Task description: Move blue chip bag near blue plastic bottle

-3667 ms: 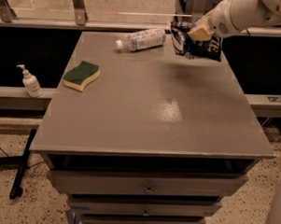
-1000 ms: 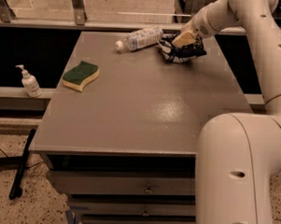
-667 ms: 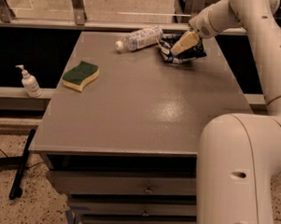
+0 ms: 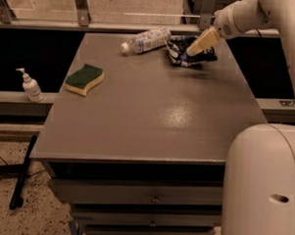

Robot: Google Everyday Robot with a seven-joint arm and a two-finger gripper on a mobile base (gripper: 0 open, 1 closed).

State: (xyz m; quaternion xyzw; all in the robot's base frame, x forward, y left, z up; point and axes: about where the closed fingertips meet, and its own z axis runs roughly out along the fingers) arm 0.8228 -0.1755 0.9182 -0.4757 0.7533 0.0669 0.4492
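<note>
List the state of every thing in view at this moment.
blue chip bag: lying crumpled at the far side of the table, close beside the bottle's base.
blue plastic bottle: on its side, capped, cap pointing left.
tool: low over the chip bag.
sponge: flat, green side up, near the left edge.
pump bottle: upright, off the table to its left.
drawers: shut.

The one camera looked down over the desk (image 4: 152,115) from the edge opposite the fingers (image 4: 202,42), at far right.
</note>
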